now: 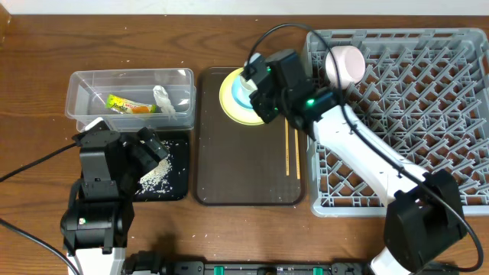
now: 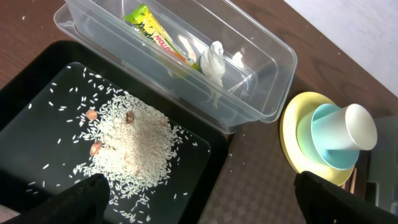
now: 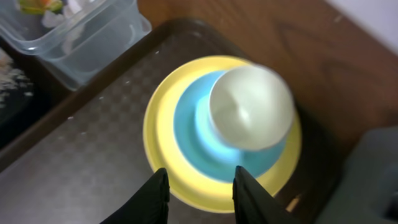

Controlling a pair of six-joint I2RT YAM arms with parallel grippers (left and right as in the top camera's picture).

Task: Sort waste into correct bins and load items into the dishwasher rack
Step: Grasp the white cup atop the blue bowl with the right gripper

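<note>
The clear tub point(image 1: 130, 82) holds the yellow-green wrapper point(image 2: 155, 34) and the crumpled tissue point(image 2: 214, 59). Rice point(image 2: 130, 137) lies heaped in the black tray point(image 1: 174, 187). My left gripper point(image 2: 208, 205) hangs wide open above that tray's far left part, holding nothing. On the brown serving tray, the yellow plate point(image 3: 168, 174) carries an upright light blue bowl point(image 3: 199, 134) with a small white cup point(image 3: 252, 106) in it. My right gripper point(image 3: 202, 196) hovers over the plate's near rim, fingers apart and nothing between them. Chopsticks point(image 1: 292, 149) lie beside the plate. A white bowl point(image 1: 345, 65) sits in the grey rack point(image 1: 428, 114).
The dark brown serving tray point(image 1: 244, 168) lies between the black tray and the rack. The right arm point(image 1: 359, 149) stretches across the rack's left side. Bare wooden table point(image 1: 34, 46) surrounds everything at the left and back.
</note>
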